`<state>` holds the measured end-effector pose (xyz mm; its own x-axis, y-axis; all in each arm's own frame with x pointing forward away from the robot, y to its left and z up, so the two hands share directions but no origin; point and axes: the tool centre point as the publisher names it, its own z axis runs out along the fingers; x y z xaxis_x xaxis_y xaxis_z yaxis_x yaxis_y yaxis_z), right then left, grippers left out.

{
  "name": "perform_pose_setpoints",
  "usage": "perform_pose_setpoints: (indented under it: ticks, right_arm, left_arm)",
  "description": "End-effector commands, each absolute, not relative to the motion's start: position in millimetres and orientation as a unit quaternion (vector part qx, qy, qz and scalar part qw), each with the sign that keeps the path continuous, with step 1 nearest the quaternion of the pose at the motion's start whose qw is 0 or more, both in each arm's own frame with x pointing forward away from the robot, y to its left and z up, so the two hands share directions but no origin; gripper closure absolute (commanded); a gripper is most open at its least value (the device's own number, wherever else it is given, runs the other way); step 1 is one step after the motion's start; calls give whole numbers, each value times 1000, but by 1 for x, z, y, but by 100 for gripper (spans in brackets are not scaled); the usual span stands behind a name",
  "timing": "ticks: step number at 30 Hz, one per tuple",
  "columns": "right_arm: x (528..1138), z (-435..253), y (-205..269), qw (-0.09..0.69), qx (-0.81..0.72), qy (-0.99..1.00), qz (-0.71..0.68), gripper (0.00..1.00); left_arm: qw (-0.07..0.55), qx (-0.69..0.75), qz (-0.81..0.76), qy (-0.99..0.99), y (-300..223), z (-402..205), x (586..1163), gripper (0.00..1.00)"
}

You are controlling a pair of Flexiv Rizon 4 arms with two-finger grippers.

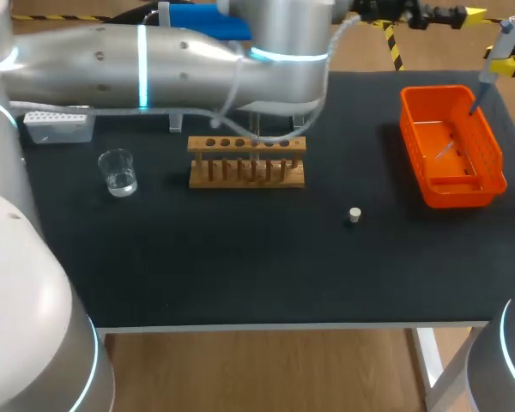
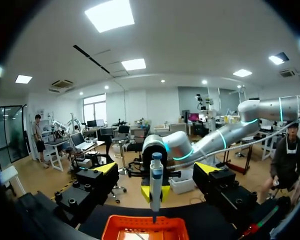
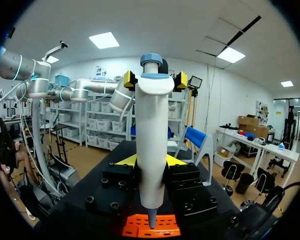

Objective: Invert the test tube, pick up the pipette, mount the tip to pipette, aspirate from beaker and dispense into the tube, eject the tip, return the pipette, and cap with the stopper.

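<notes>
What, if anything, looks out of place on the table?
Only the small stopper stands out: it sits alone on the black mat, apart from the wooden rack and the orange basket, not capping anything. Nothing looks spilled or damaged.
</notes>
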<state>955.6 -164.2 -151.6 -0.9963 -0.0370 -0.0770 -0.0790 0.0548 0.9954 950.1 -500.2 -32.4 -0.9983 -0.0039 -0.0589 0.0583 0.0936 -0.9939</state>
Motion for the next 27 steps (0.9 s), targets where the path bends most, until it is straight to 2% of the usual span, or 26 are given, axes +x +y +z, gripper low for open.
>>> perform_pose_setpoints:
  ticks: [1, 10, 27]
  right_arm:
    - [955, -150, -164, 15, -40, 727, 685, 100]
    - [955, -150, -164, 15, -40, 727, 685, 100]
    - [955, -150, -164, 15, -40, 727, 685, 100]
  left_arm:
    - [20, 20, -664, 747, -436, -28, 936, 0]
    - [20, 13, -682, 731, -374, -48, 916, 0]
    - [44, 13, -700, 713, -306, -92, 889, 0]
